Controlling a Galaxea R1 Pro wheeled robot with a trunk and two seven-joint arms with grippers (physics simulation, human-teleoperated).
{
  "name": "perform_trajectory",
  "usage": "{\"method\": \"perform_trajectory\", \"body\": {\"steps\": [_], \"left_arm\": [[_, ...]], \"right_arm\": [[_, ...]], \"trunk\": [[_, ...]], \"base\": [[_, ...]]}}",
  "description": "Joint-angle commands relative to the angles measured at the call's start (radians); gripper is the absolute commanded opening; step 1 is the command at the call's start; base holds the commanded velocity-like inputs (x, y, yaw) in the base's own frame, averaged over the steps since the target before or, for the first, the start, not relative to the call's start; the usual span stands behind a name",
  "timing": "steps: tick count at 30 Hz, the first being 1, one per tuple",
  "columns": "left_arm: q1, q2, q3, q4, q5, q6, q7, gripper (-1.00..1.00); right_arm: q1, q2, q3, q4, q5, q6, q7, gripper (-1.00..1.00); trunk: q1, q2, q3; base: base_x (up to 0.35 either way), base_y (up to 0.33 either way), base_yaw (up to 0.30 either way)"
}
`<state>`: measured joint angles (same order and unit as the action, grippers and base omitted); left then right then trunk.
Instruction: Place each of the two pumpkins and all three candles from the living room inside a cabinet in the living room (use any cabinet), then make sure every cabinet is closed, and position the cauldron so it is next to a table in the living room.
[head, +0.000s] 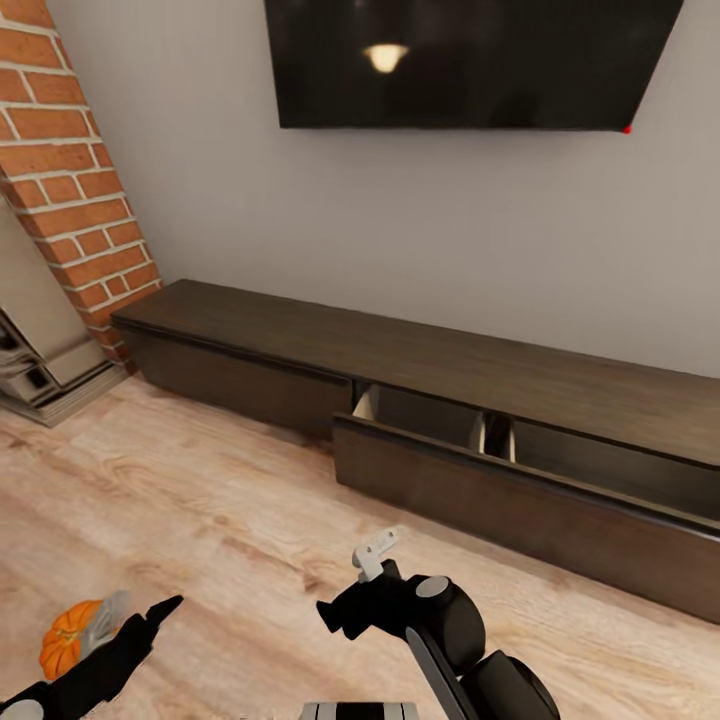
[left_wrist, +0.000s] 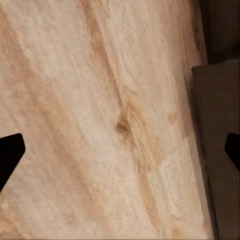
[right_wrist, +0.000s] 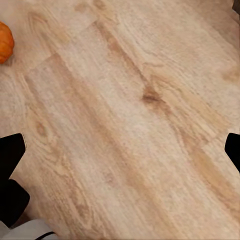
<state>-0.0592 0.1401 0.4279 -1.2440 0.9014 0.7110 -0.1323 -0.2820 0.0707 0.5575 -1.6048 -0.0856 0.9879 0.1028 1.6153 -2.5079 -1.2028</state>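
With the cabinet (head: 560, 470) drawer pulled open ahead, a pumpkin (head: 68, 636) lies on the floor well short of it beside the left tool (head: 128, 618); both tools hang spread and empty, so the next move is probably grasping that pumpkin.

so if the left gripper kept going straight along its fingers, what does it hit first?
Most likely the bare wood floor: the left gripper stands open, with plank between its fingertips. The dark cabinet lies off to one side of that line. Depth to the floor is unclear.
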Motion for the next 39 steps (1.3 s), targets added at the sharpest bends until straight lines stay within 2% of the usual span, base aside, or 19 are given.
{"method": "perform_trajectory", "body": {"steps": [1, 4, 10, 15, 18, 19, 20, 21, 22, 24, 25, 28, 31, 33, 36, 38, 39], "left_arm": [[-0.007, 0.013, 0.001, 0.011, 0.000, 0.004, -0.018, 1.00], [-0.011, 0.033, 0.004, 0.033, -0.003, 0.000, -0.048, 1.00], [-0.005, 0.051, 0.010, 0.112, -0.004, -0.045, -0.061, 1.00], [0.023, 0.056, 0.067, 0.127, -0.002, -0.074, -0.064, 1.00], [0.031, 0.051, 0.076, 0.130, -0.005, -0.087, -0.062, 1.00], [0.035, 0.046, 0.075, 0.134, -0.005, -0.123, -0.063, 1.00], [0.036, 0.046, 0.075, 0.134, -0.005, -0.126, -0.063, 1.00], [0.037, 0.045, 0.075, 0.134, -0.005, -0.131, -0.064, 1.00], [0.044, 0.043, 0.074, 0.134, -0.003, -0.136, -0.066, 1.00], [0.052, 0.043, 0.074, 0.132, -0.002, -0.138, -0.068, 1.00], [0.054, 0.043, 0.073, 0.131, -0.001, -0.138, -0.068, 1.00], [0.056, 0.043, 0.072, 0.131, 0.000, -0.139, -0.067, 1.00], [0.051, 0.046, 0.069, 0.148, -0.002, -0.136, -0.065, 1.00], [0.031, 0.051, 0.059, 0.202, -0.002, -0.134, -0.068, 1.00], [-0.048, 0.077, 0.029, 0.352, -0.004, -0.136, -0.123, 1.00], [-0.108, 0.104, -0.011, 0.485, -0.006, -0.140, -0.177, 1.00], [-0.171, 0.128, -0.057, 0.602, -0.007, -0.157, -0.206, 1.00]], "right_arm": [[0.001, 0.000, 0.001, 0.000, 0.000, 0.000, 0.000, 1.00], [0.002, 0.000, 0.002, -0.001, 0.000, 0.000, 0.000, 1.00], [0.002, -0.001, 0.002, -0.003, -0.001, -0.002, 0.000, 1.00], [0.001, 0.005, -0.008, -0.002, -0.008, -0.002, 0.002, 1.00], [-0.001, 0.009, -0.011, 0.025, -0.015, -0.003, 0.008, 1.00], [-0.009, 0.013, -0.034, 0.115, -0.090, -0.062, 0.014, 1.00], [-0.010, 0.013, -0.041, 0.133, -0.117, -0.085, 0.015, 1.00], [-0.012, 0.012, -0.055, 0.170, -0.180, -0.135, 0.016, 1.00], [-0.033, 0.007, -0.069, 0.237, -0.307, -0.206, 0.023, 1.00], [-0.072, 0.002, -0.077, 0.313, -0.388, -0.242, 0.064, 1.00], [-0.099, -0.006, -0.091, 0.361, -0.412, -0.252, 0.152, 1.00], [-0.134, -0.032, -0.163, 0.445, -0.421, -0.263, 0.340, 1.00], [-0.172, -0.039, -0.195, 0.515, -0.418, -0.305, 0.405, 1.00], [-0.182, -0.042, -0.201, 0.527, -0.417, -0.340, 0.420, 1.00], [-0.186, -0.047, -0.202, 0.492, -0.416, -0.363, 0.429, 1.00], [-0.184, -0.050, -0.202, 0.436, -0.409, -0.367, 0.430, 1.00], [-0.183, -0.049, -0.201, 0.390, -0.347, -0.365, 0.425, 1.00]], "trunk": [[0.000, 0.000, -0.001], [0.000, 0.000, -0.004], [0.000, 0.000, -0.008], [0.000, 0.000, -0.012], [0.000, 0.000, -0.015], [0.000, 0.000, -0.015], [0.000, 0.000, -0.015], [0.000, 0.000, -0.015], [0.000, 0.000, -0.016], [0.000, 0.000, -0.016], [0.000, 0.000, -0.017], [0.000, 0.000, -0.018], [0.000, 0.000, -0.020], [0.000, 0.000, -0.021], [0.000, 0.000, -0.023], [0.000, 0.000, -0.024], [0.000, 0.000, -0.024]], "base": [[0.000, 0.000, 0.242], [0.000, 0.000, 0.244], [0.000, 0.070, 0.248], [0.000, 0.278, 0.250], [0.002, 0.324, 0.251], [0.059, 0.334, 0.269], [0.064, 0.334, 0.271], [0.070, 0.335, 0.273], [0.076, 0.335, 0.275], [0.079, 0.336, 0.276], [0.081, 0.336, 0.276], [0.081, 0.336, 0.276], [0.091, 0.335, 0.276], [0.108, 0.334, 0.276], [0.114, 0.333, 0.276], [0.116, 0.333, 0.276], [0.148, 0.317, 0.258]]}}
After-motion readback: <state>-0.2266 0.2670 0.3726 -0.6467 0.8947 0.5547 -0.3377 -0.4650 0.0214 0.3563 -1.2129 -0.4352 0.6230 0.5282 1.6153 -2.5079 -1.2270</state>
